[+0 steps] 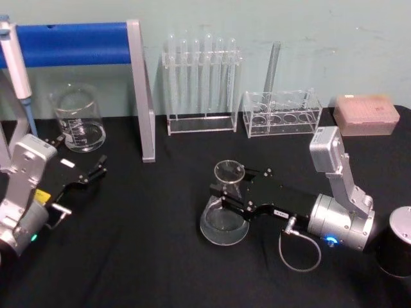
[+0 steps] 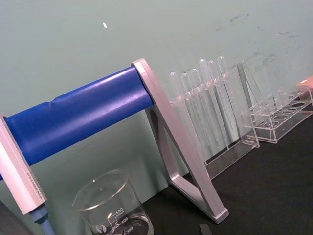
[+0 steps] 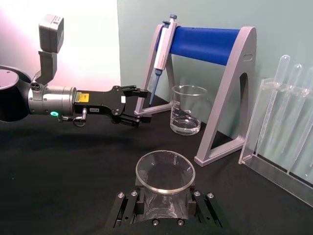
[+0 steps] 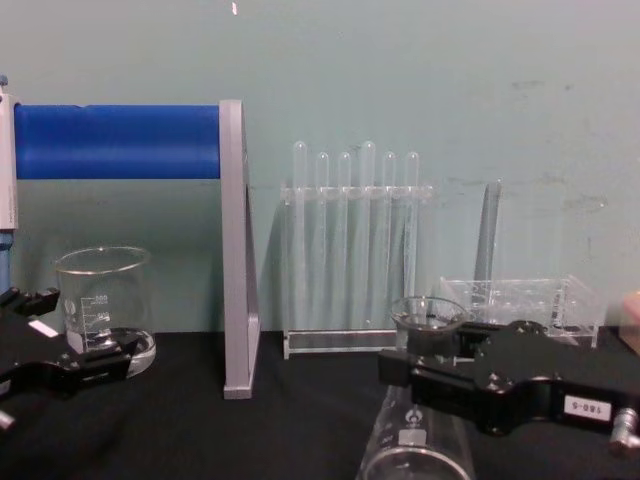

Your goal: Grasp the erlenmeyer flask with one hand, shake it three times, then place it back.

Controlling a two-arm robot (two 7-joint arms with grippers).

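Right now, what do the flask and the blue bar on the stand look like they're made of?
The erlenmeyer flask looks like clear glass: see-through, with glossy highlights. The blue bar is likely plastic or a foam sleeve: opaque, with a soft sheen.

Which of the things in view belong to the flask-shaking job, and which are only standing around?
Job: erlenmeyer flask; right gripper, closed on its neck.

Standing around: beaker; test tube rack; second clear rack; blue-barred stand; pipette; pink box; left gripper, open near the beaker.
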